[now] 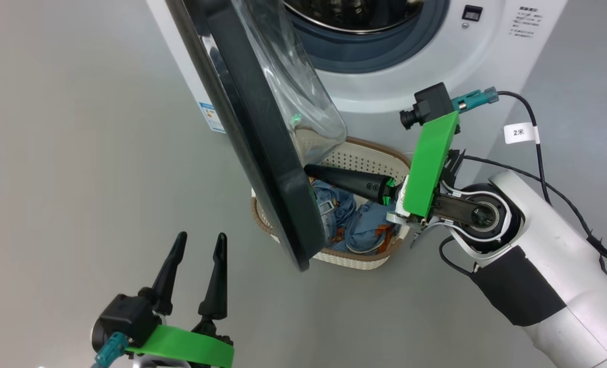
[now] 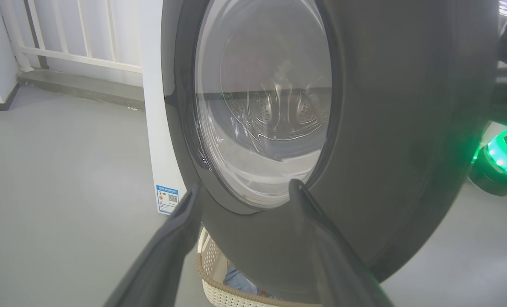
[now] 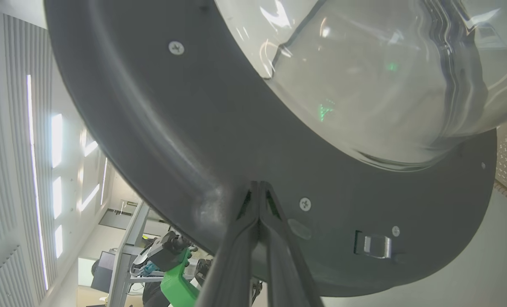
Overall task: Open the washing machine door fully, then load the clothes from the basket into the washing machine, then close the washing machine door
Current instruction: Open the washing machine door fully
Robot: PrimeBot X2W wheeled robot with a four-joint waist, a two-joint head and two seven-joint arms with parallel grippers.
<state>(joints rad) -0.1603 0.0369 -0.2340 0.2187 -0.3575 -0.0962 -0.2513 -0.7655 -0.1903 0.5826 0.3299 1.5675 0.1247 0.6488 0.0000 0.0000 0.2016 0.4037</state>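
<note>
At the lower left of the head view the left gripper [image 1: 202, 236] hangs over the grey floor [image 1: 78, 153] with its two dark fingers spread wide and nothing between them. In its own wrist view the left gripper [image 2: 246, 185] points at the outer face of the washing machine door [image 2: 407, 128].

Just beyond it, a blue label sticker [image 1: 209, 116] sits low on the washing machine [image 1: 385, 87]. In the left wrist view the sticker [image 2: 167, 199] shows a QR code, but its print is too small to read.

The washing machine door [image 1: 262, 153] stands partly open – nearly edge-on to the head camera, with its clear glass bowl bulging to the right. Its lower rim hangs over the basket [image 1: 365, 148], which stands on the floor right in front of the machine. The clothes [image 1: 354, 225] lie in it, light blue with orange figures.

The right gripper [image 1: 308, 169] reaches leftward over the basket, its fingers pressed together and holding nothing. In the right wrist view the right gripper [image 3: 257, 184] has its tips at the door's dark inner rim [image 3: 172, 128] – they seem to touch it, beside a screw and left of the metal latch [image 3: 375, 245].

Further right, a white tag [image 1: 521, 133] on the black cable reads "2米". The printed lines [image 1: 526, 23] on the machine's upper front are too small to read.
</note>
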